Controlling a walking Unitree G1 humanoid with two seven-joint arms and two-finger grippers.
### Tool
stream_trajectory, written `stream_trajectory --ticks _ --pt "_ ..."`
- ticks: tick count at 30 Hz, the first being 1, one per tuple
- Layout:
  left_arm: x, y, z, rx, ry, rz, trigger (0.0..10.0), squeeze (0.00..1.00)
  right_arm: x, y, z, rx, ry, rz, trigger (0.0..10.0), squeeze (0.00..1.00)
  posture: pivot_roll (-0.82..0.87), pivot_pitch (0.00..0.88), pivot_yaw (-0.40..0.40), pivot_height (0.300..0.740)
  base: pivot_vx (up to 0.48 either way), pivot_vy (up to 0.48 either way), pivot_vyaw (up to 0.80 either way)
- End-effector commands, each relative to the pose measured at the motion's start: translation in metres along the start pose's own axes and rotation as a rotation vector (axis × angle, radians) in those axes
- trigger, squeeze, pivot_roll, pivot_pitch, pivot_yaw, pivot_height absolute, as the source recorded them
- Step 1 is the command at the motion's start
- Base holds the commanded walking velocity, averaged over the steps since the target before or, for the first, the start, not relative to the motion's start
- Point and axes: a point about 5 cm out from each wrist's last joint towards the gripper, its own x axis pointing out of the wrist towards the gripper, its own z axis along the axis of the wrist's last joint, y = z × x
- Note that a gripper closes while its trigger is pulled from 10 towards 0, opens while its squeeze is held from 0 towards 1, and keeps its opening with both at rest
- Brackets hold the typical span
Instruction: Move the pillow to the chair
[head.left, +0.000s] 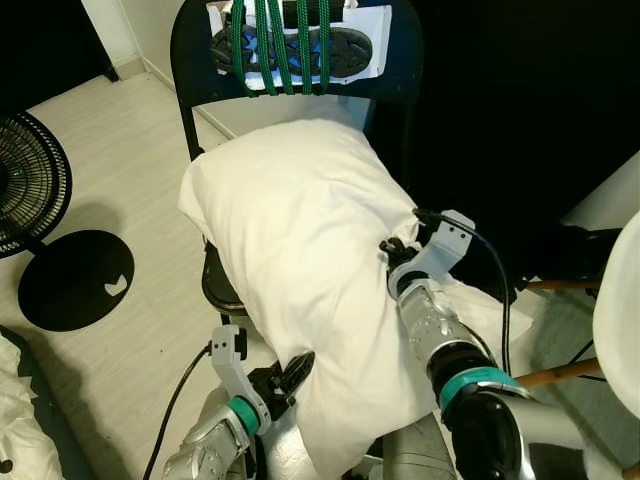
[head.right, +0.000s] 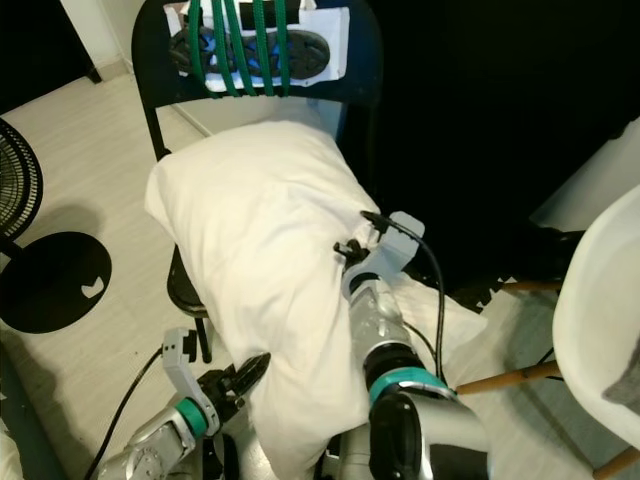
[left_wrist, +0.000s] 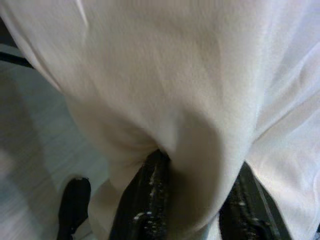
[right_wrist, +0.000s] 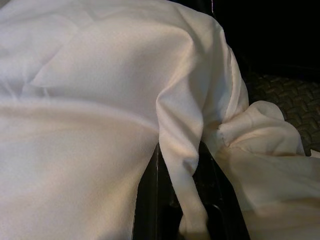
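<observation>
Already the white pillow (head.left: 300, 250) lay across the black chair (head.left: 200, 60) (no legible writing anywhere). Both the left gripper (head.left: 295, 372) and right gripper (head.left: 400, 245) had their jaws pinched on its fabric.

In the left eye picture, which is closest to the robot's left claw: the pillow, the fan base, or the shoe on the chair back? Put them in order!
1. Pillow: the left claw grips its near edge.
2. Fan base: round, black, on the floor to the left.
3. Shoe: strapped high on the chair back, farthest.
</observation>
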Motion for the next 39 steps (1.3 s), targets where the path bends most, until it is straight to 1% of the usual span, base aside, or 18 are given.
stream_trajectory --ticks 1,6,8,12,15,18,20,23,24,25,27,28,29,31,34,36,37,39 --pt "-0.002 0.004 -0.005 0.019 0.021 0.035 0.0 0.0 -0.008 -0.003 -0.026 0.0 0.085 -0.001 10.0 0.0 0.06 0.227 0.051 0.622 0.0 0.0 0.0" --pt "0.006 0.009 0.006 0.091 0.0 0.093 0.0 0.0 -0.015 -0.008 -0.038 -0.022 0.103 0.0 10.0 0.0 0.06 0.227 0.051 0.622 0.0 0.0 0.0" --pt "0.006 0.009 0.006 0.091 0.0 0.093 0.0 0.0 -0.015 -0.008 -0.038 -0.022 0.103 0.0 10.0 0.0 0.06 0.227 0.051 0.622 0.0 0.0 0.0" --pt "0.014 0.01 0.018 0.124 -0.024 0.122 0.0 0.0 -0.018 -0.011 -0.044 -0.031 0.112 -0.008 10.0 0.0 0.07 0.231 0.058 0.622 0.0 0.0 0.0" --pt "0.023 0.008 0.032 0.18 -0.033 0.133 0.0 0.0 -0.019 -0.015 -0.045 -0.05 0.115 -0.019 10.0 0.0 0.07 0.236 0.059 0.622 0.0 0.0 0.0" --pt "0.038 0.001 0.059 0.241 -0.075 0.149 0.0 0.0 -0.018 -0.02 -0.04 -0.068 0.108 -0.043 10.0 0.0 0.06 0.239 0.06 0.622 0.0 0.0 0.0" --pt "0.048 -0.004 0.079 0.314 -0.094 0.166 0.0 0.0 -0.016 -0.02 -0.035 -0.069 0.101 -0.046 10.0 0.0 0.06 0.24 0.059 0.622 0.0 0.0 0.0" --pt "0.051 -0.006 0.088 0.343 -0.101 0.179 0.0 0.0 -0.015 -0.019 -0.034 -0.07 0.098 -0.045 10.0 0.0 0.06 0.241 0.06 0.622 0.0 0.0 0.0" --pt "0.055 -0.008 0.102 0.376 -0.122 0.204 0.0 0.0 -0.014 -0.017 -0.033 -0.08 0.096 -0.038 10.0 0.0 0.06 0.241 0.063 0.622 0.0 0.0 0.0" --pt "0.055 -0.008 0.102 0.376 -0.122 0.204 0.0 0.0 -0.014 -0.017 -0.033 -0.08 0.096 -0.038 10.0 0.0 0.06 0.241 0.063 0.622 0.0 0.0 0.0" --pt "0.059 -0.013 0.138 0.453 -0.187 0.263 0.0 0.0 -0.013 -0.008 -0.033 -0.111 0.09 -0.008 10.0 0.0 0.06 0.241 0.067 0.622 0.0 0.0 0.0" --pt "0.06 -0.016 0.155 0.494 -0.223 0.291 0.0 0.0 -0.013 -0.003 -0.034 -0.139 0.082 0.008 10.0 0.0 0.05 0.241 0.071 0.622 0.0 0.0 0.0" --pt "0.06 -0.016 0.155 0.494 -0.223 0.291 0.0 0.0 -0.013 -0.003 -0.034 -0.139 0.082 0.008 10.0 0.0 0.05 0.241 0.071 0.622 0.0 0.0 0.0" --pt "0.058 -0.019 0.175 0.545 -0.268 0.335 0.0 0.0 -0.014 0.003 -0.036 -0.182 0.073 0.029 10.0 0.0 0.05 0.242 0.074 0.622 0.0 0.0 0.0" --pt "0.056 -0.018 0.183 0.584 -0.284 0.37 0.0 0.0 -0.015 0.005 -0.037 -0.208 0.069 0.036 10.0 0.0 0.05 0.242 0.074 0.622 0.0 0.0 0.0" --pt "0.049 -0.013 0.194 0.696 -0.317 0.46 0.0 0.0 -0.016 0.007 -0.041 -0.249 0.067 0.026 10.0 0.0 0.05 0.247 0.075 0.622 0.0 0.0 0.0" --pt "0.047 -0.011 0.196 0.725 -0.325 0.482 0.0 0.0 -0.017 0.006 -0.042 -0.255 0.068 0.019 10.0 0.0 0.05 0.247 0.075 0.622 0.0 0.0 0.0" --pt "0.046 -0.01 0.193 0.734 -0.323 0.485 0.0 0.0 -0.017 0.006 -0.043 -0.259 0.069 0.007 10.0 0.0 0.05 0.248 0.074 0.622 0.0 0.0 0.0"
